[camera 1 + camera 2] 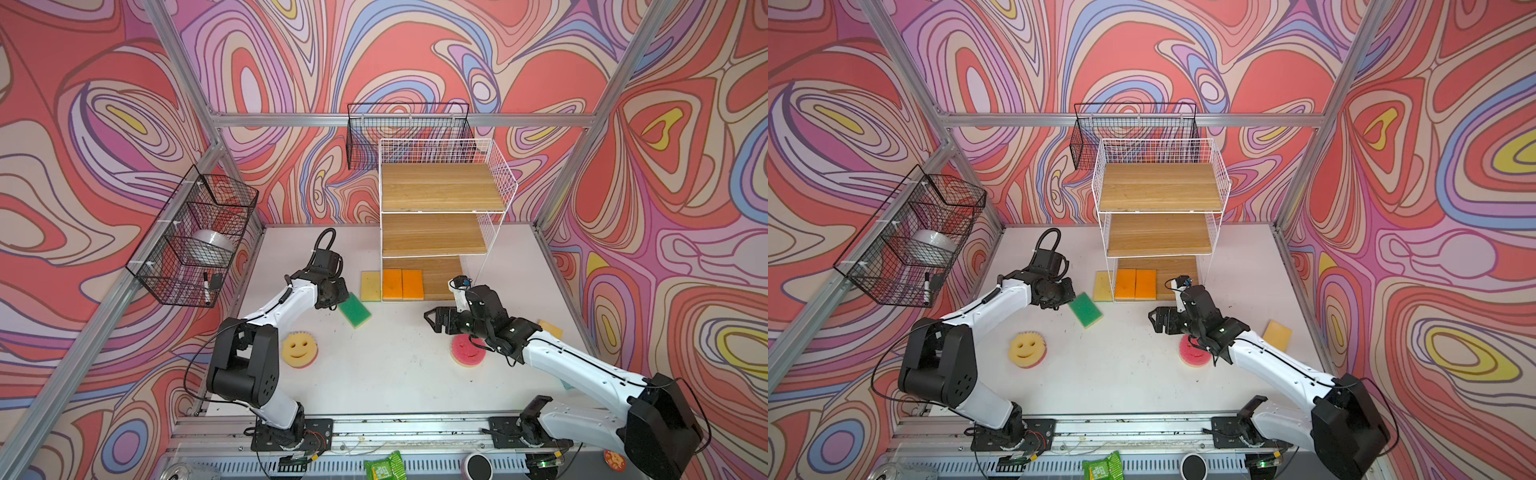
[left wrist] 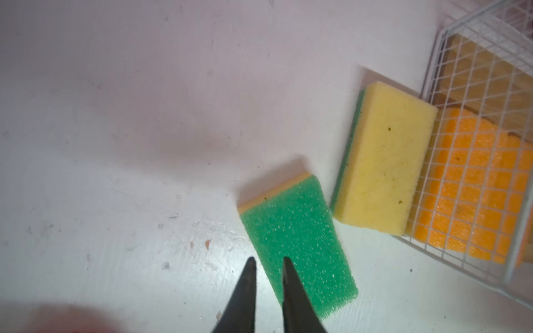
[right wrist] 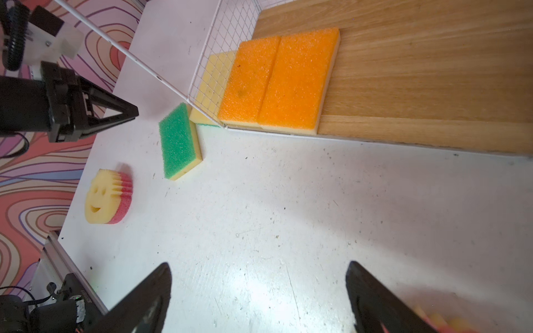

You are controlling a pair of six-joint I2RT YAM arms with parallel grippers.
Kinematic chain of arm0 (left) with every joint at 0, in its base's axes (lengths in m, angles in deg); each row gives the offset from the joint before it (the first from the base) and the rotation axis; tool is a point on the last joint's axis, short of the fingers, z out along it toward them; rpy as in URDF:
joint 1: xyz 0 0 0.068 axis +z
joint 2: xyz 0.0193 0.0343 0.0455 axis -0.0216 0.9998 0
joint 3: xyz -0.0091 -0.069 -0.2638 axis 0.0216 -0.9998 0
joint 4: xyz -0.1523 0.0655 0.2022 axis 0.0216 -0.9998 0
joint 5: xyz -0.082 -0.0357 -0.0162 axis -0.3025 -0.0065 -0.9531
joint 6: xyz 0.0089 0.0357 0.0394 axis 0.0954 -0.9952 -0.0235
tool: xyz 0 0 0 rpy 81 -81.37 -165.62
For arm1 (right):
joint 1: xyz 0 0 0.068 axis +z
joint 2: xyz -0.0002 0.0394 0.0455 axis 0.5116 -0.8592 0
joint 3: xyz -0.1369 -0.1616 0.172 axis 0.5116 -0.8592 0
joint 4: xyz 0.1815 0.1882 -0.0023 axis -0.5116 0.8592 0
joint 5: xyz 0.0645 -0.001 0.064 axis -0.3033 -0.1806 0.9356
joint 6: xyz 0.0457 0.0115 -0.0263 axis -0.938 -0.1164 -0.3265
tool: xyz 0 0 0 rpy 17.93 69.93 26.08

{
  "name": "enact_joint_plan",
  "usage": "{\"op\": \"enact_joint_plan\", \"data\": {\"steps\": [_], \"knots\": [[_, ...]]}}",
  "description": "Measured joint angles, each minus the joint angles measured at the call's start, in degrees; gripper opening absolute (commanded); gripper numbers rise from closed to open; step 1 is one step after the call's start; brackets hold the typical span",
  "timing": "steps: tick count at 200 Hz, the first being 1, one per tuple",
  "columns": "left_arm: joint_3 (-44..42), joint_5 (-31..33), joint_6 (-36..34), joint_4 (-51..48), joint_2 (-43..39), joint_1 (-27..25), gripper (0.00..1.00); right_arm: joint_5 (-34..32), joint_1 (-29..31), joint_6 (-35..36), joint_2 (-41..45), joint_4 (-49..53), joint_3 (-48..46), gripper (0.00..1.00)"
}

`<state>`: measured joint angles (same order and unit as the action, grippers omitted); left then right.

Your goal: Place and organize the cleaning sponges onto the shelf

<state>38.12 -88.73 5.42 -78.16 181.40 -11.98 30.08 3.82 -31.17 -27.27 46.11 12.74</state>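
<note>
Fingers of the left gripper [image 2: 268,259] stand almost together, gripping nothing, their tips over one long edge of the green-faced sponge [image 2: 297,242] lying on the table [image 2: 129,144]. The right gripper [image 3: 259,268] gapes wide and empty above bare table. Ahead of it, two orange sponges [image 3: 277,80] rest on the bottom board of the shelf [image 3: 418,72].

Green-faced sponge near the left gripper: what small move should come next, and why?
Probably open the left gripper: its jaws stand almost together at the edge of the green-faced sponge, which lies flat on the table, not held, and is wider than that gap.
</note>
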Motion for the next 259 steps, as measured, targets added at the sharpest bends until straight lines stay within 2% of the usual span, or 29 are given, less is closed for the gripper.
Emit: {"op": "enact_joint_plan", "data": {"steps": [62, 93, 132, 178, 259], "knots": [[7.65, -0.37, -1.99, -1.73, 8.72, 0.98, 0.03, 0.92, 0.00, -0.04, -0.59, -1.90, -0.50, 0.97], [8.04, -0.39, -2.34, -1.73, 10.69, 0.98, 0.03, 1.29, 0.00, 0.00, -1.09, -2.12, -0.52, 0.97], [6.14, -1.09, -1.79, -0.83, 10.80, 0.17, 0.01, 1.44, 0.00, -0.02, -1.09, -2.67, -0.98, 0.97], [3.50, -0.74, -1.05, 1.92, 10.51, -4.42, 0.01, 1.86, 0.00, -0.04, -1.09, -2.86, -1.20, 0.97], [-6.97, 0.68, 3.32, 9.73, 3.61, -11.91, 0.00, 2.21, 0.00, -0.07, -1.09, -3.02, -1.20, 0.97]]}}
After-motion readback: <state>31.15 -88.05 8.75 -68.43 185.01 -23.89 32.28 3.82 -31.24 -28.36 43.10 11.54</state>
